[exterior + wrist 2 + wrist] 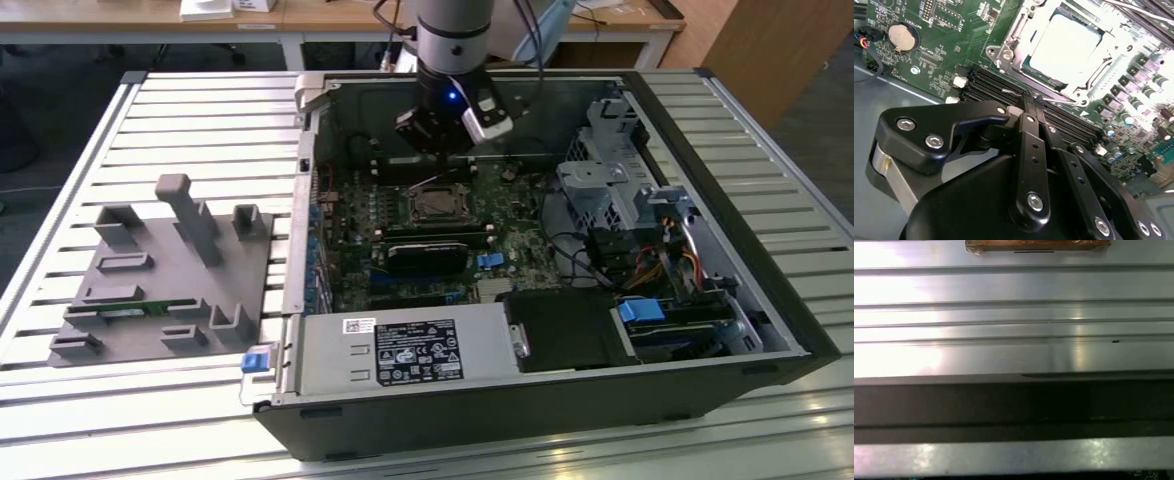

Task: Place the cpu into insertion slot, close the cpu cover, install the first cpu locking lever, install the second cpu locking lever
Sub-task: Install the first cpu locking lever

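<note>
The cpu (pixel 1064 42) shows as a bright silver square lying in the insertion slot (pixel 1004 52) on the green motherboard. The cpu cover (pixel 1026 22), a thin silver frame, lies down around the chip's top. Thin metal lever wires run along the socket's sides; I cannot tell whether they are hooked. My gripper (pixel 1030 98) is shut with nothing between its black fingers. It hovers over the long black memory slots (pixel 989 87) just beside the socket. In the exterior view the gripper (pixel 434 148) hangs inside the open case, a little behind the socket (pixel 438 205).
The open computer case (pixel 747 300) lies on a slatted metal table (pixel 200 120). A grey power supply (pixel 400 352) sits at the case's near side, with drive bays and cables (pixel 614 200) toward the exterior view's right. A grey parts fixture (pixel 160 270) stands outside the case.
</note>
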`<state>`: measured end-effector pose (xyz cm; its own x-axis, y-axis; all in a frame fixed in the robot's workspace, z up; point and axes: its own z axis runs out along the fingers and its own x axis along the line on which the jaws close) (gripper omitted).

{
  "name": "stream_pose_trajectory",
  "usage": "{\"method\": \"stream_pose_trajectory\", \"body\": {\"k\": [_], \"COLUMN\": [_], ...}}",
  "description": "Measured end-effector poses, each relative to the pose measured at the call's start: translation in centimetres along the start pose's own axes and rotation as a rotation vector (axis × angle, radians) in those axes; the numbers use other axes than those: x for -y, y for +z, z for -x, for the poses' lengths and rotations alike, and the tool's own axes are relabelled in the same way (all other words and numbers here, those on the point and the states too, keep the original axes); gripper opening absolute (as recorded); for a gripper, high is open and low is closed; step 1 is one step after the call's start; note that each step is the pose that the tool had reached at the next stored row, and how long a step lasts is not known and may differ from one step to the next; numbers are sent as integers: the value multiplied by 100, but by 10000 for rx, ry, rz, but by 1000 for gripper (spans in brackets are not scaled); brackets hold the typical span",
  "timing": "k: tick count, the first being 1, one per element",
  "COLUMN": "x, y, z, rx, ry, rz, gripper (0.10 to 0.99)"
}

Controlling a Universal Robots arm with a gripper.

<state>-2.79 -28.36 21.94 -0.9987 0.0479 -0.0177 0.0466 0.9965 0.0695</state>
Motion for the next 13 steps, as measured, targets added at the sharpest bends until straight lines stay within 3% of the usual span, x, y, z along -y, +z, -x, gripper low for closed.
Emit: {"method": "stream_pose_trajectory", "body": {"k": [13], "x": [-11], "y": [124], "z": [84], "rx": [-7], "ry": [0], "rz": [-1], "gripper": [106]}}
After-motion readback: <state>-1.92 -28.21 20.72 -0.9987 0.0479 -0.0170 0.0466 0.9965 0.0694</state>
